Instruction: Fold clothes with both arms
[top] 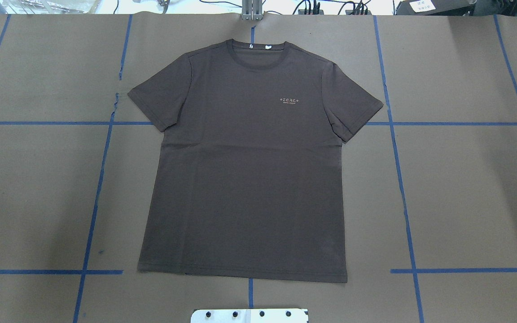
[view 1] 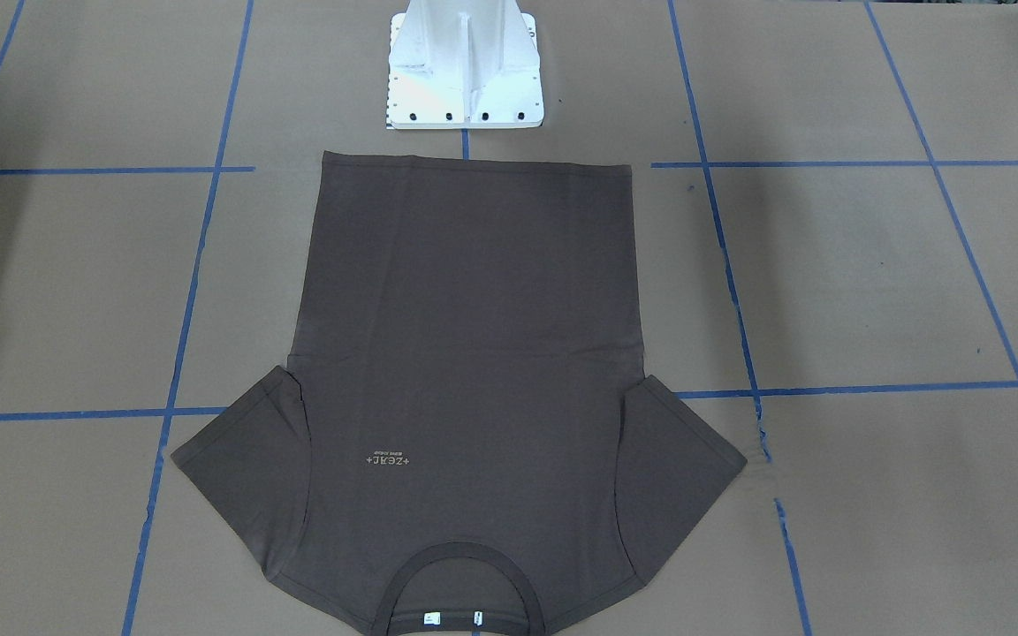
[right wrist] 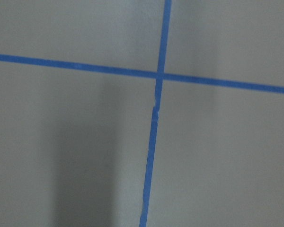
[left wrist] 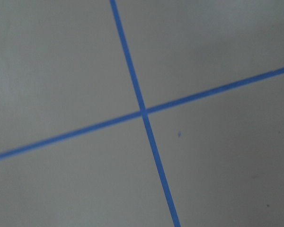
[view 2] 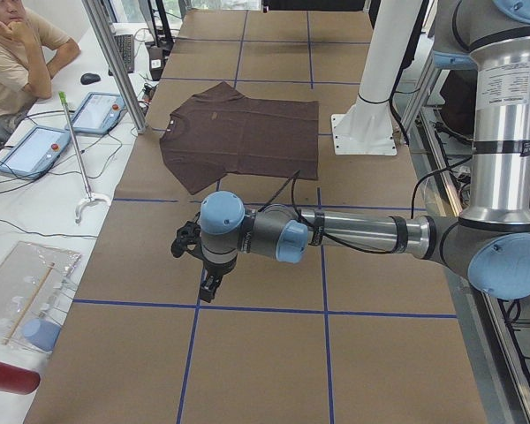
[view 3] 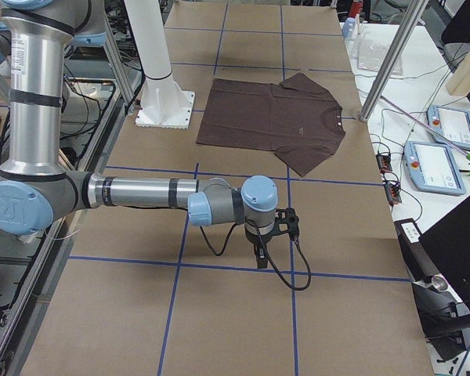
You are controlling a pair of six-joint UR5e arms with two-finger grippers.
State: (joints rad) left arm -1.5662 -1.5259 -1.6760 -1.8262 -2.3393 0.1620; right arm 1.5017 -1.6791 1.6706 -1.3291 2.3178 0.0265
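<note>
The T-shirt (top: 245, 170) lies flat and face up in the middle of the table (top: 465, 188), directly in front of the pedestal base (view 1: 465, 97). Its collar (top: 258, 49) points away from the robot and both sleeves are spread, a layout that probably gives each arm its own side to take. No fold is made yet. The left arm (view 2: 362, 234) reaches high over the brown paper, well apart from the cloth, with the left gripper (view 2: 208, 284) pointing down near a blue tape cross (left wrist: 144, 112). The right arm (view 3: 141, 192) and right gripper (view 3: 260, 254) mirror it on the other side. Whether either pair of fingers is parted or closed cannot be told, but neither touches the shirt.
</note>
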